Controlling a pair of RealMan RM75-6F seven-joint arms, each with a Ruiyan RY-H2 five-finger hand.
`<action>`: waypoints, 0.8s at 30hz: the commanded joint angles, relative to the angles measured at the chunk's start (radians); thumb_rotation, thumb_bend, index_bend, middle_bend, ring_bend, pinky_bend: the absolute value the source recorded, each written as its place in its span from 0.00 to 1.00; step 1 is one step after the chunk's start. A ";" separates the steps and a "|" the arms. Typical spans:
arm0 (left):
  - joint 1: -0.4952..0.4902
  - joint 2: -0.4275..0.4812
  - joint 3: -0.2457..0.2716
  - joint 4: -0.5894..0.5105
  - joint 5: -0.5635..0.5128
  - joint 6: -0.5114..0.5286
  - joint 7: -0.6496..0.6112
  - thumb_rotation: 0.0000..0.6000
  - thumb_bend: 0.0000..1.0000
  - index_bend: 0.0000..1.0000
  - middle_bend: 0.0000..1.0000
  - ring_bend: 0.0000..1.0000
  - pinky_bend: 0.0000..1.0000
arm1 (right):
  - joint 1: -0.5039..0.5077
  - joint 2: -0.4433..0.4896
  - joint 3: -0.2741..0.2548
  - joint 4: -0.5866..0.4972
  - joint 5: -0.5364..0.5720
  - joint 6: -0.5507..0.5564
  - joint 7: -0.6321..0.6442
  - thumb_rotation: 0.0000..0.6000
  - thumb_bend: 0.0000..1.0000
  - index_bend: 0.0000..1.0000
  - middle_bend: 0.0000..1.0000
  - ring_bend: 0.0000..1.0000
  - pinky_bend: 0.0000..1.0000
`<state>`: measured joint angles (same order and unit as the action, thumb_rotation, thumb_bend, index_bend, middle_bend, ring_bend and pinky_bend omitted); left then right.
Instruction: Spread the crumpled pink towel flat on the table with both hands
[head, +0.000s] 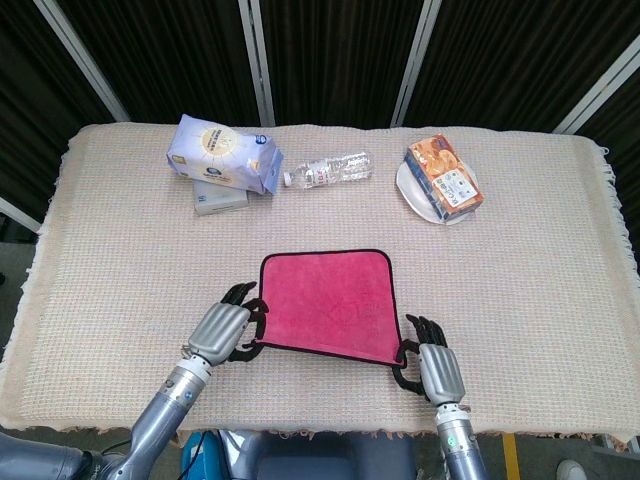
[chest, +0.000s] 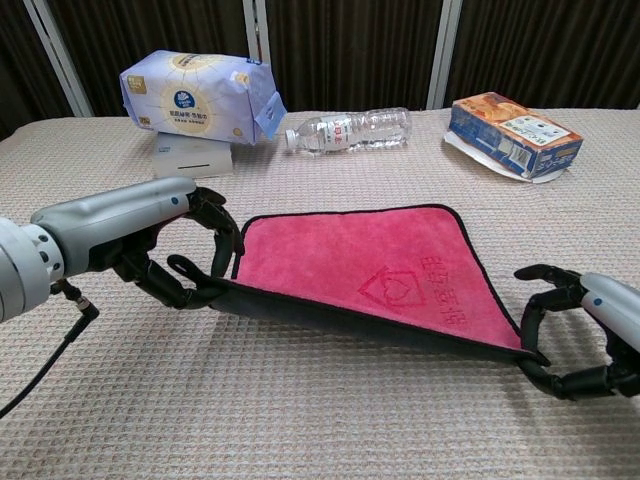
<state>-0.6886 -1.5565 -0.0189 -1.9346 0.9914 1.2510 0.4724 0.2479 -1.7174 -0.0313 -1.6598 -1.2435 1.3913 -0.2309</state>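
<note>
The pink towel (head: 327, 302) (chest: 370, 262) with a dark hem lies stretched out in the middle of the table, its far edge on the cloth and its near edge held slightly up. My left hand (head: 222, 327) (chest: 178, 245) pinches the near left corner. My right hand (head: 430, 364) (chest: 585, 330) pinches the near right corner. A heart-shaped emblem shows on the towel's upper face.
A blue-white tissue pack (head: 222, 155) lies on a flat box at the back left, a plastic water bottle (head: 328, 171) beside it. An orange snack box (head: 445, 177) sits on a white plate at the back right. The table's front edge (head: 330, 432) is close behind both hands.
</note>
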 joint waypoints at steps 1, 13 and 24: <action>0.006 -0.003 0.001 0.001 0.004 -0.006 -0.005 1.00 0.51 0.65 0.26 0.01 0.04 | -0.006 -0.005 -0.004 0.004 -0.009 -0.004 -0.004 1.00 0.62 0.66 0.12 0.00 0.00; 0.011 0.076 0.012 -0.029 -0.016 -0.094 -0.016 1.00 0.18 0.26 0.14 0.00 0.03 | -0.021 0.015 -0.024 -0.006 -0.026 -0.054 -0.019 1.00 0.47 0.00 0.00 0.00 0.00; 0.034 0.164 0.003 -0.081 0.002 -0.132 -0.095 1.00 0.17 0.24 0.13 0.00 0.03 | -0.039 0.052 -0.032 -0.039 -0.080 -0.050 -0.005 1.00 0.41 0.00 0.00 0.00 0.00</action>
<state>-0.6632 -1.4082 -0.0146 -2.0051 0.9846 1.1185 0.3915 0.2123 -1.6710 -0.0626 -1.6941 -1.3171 1.3370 -0.2401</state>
